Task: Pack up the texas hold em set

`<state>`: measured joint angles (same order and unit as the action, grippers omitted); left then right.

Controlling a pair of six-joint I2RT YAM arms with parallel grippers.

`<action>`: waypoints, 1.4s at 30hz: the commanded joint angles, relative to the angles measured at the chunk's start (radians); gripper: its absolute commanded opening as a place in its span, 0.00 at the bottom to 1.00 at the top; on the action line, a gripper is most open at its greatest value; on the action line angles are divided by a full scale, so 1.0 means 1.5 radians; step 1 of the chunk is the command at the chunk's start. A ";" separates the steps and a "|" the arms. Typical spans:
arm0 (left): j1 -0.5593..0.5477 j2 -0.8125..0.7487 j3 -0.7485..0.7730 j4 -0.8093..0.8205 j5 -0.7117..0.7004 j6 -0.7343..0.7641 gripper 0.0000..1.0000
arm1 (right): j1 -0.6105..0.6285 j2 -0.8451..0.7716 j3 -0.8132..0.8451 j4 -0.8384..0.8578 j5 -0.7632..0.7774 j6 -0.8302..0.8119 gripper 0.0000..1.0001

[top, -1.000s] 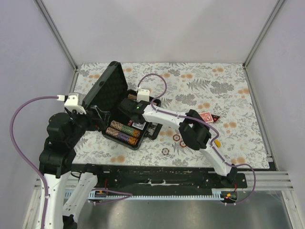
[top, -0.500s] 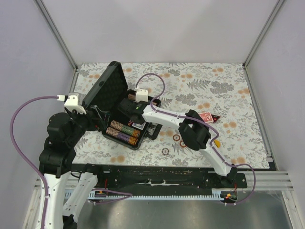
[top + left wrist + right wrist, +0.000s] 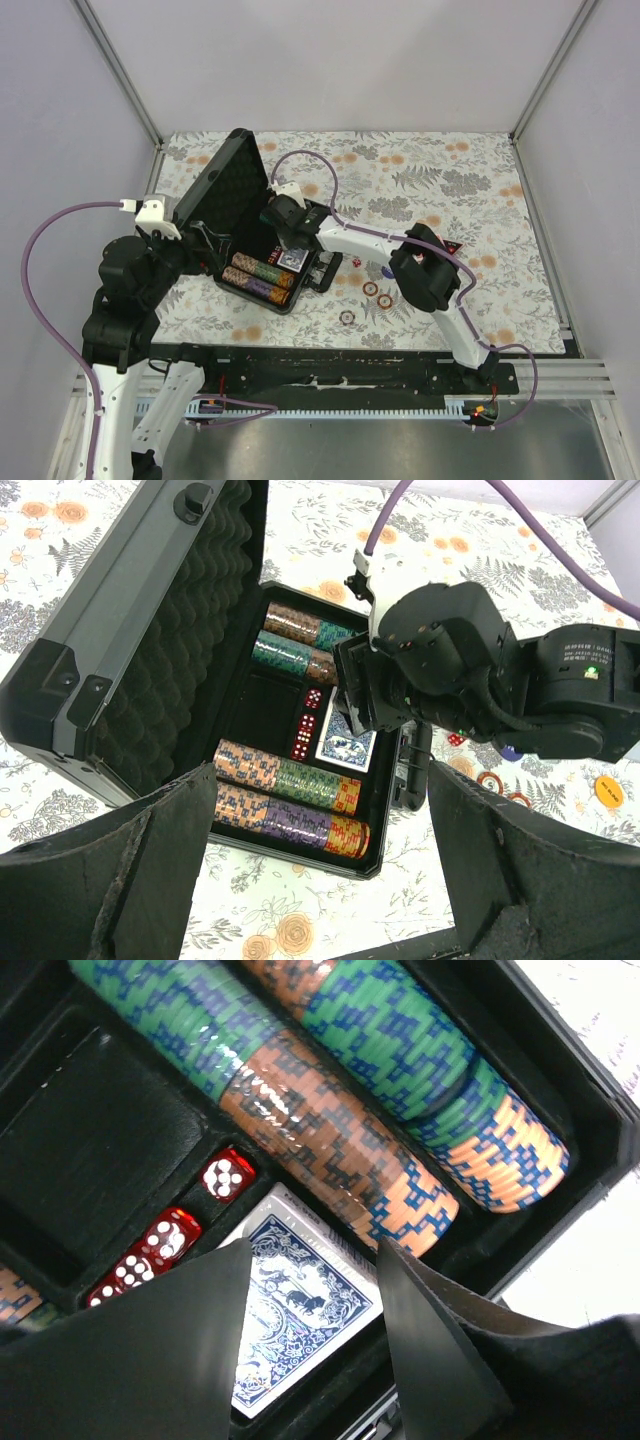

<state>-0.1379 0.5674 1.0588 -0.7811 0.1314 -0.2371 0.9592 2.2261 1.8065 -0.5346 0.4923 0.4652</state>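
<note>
Now the right end effector (image 3: 310, 1350) hangs inside the open briefcase (image 3: 250, 695), fingers spread and holding nothing. The blue deck (image 3: 300, 1310) lies flat in its slot straight beneath, showing between the two fingers. It sits just beside the column of red dice (image 3: 165, 1235), and its long axis seems to run along that column and across the chip rows (image 3: 330, 1150). That piece looks home.

What's left is out on the table (image 3: 480, 190). Three loose chips (image 3: 370, 289) lie right of the case, toward the arm bases. Farther right there's a sliver of red, probably the red deck (image 3: 453, 246), mostly hidden behind the right arm's own elbow. The right arm is clearly nearer to all of it, though it would have to lift clear of the case wall and swing right.

The left end effector (image 3: 320, 880) sits on the lid side, fingers wide apart, gripping nothing. The flowered cloth is flat with open room on the right, and the foam lid (image 3: 150, 650) stands propped at the left.
</note>
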 commanded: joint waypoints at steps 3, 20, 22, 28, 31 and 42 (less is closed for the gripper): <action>-0.001 0.003 -0.001 0.001 -0.015 -0.012 0.91 | -0.019 -0.028 -0.044 0.039 -0.173 -0.112 0.58; -0.001 0.023 -0.007 0.001 -0.030 -0.016 0.91 | -0.060 -0.046 -0.119 0.077 -0.352 -0.059 0.49; -0.001 0.027 -0.006 0.001 -0.029 -0.015 0.91 | -0.060 -0.057 -0.113 0.082 -0.332 -0.065 0.51; -0.001 0.029 -0.002 0.002 -0.032 -0.015 0.91 | -0.058 -0.097 -0.105 0.097 -0.272 -0.070 0.63; -0.001 0.027 -0.001 0.001 -0.032 -0.016 0.90 | -0.056 -0.119 -0.111 0.105 -0.256 -0.065 0.66; -0.001 0.028 -0.004 0.008 -0.021 -0.016 0.90 | -0.073 -0.233 -0.151 0.056 -0.119 0.016 0.74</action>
<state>-0.1379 0.6083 1.0508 -0.7856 0.0975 -0.2375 0.8726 1.9816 1.5951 -0.3912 0.1772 0.4030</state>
